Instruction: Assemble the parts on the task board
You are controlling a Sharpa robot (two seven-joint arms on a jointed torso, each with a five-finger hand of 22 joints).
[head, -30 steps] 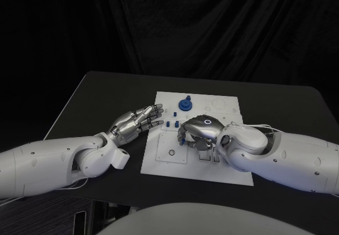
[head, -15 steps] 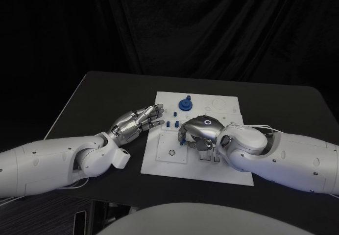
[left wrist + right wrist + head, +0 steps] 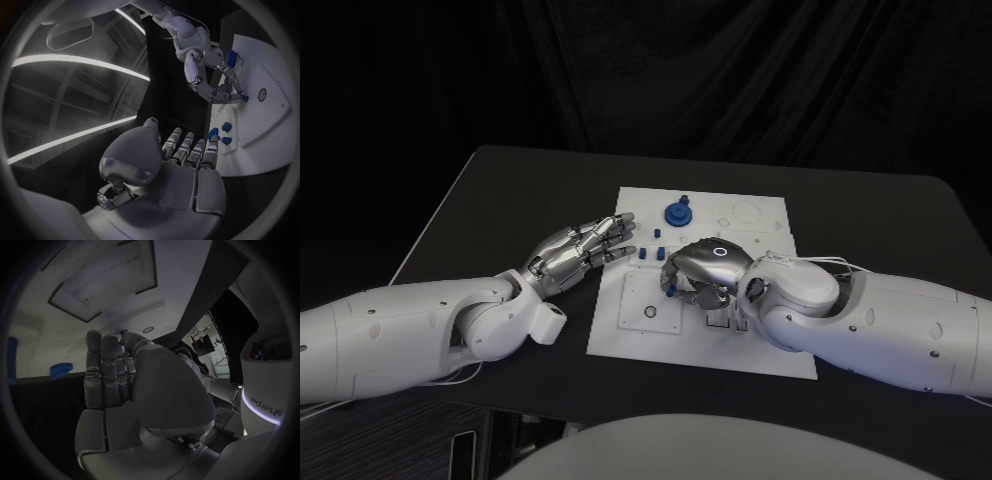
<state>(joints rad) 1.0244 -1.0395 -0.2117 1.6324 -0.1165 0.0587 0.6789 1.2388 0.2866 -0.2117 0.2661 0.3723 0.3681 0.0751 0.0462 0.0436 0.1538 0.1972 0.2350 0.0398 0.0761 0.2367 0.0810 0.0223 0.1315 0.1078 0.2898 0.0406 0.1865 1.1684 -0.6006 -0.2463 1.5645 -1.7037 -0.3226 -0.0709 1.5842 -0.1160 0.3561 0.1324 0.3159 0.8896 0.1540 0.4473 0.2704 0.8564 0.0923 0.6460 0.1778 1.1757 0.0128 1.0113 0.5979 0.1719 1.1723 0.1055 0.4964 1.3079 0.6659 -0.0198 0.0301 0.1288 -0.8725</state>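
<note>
The right robot hand (image 3: 705, 270) curls over the white board (image 3: 653, 335), pinching a blue part (image 3: 672, 291); the left robot hand (image 3: 583, 247) hovers open at the board's 9 o'clock edge.

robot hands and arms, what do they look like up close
Both arms are smooth, glossy white shells with rounded joints. Each ends in a silver metallic robot hand, left and right, with segmented fingers and dark grey pads. The right one bears a small glowing ring on its back, and thin white cables run at its wrist.
</note>
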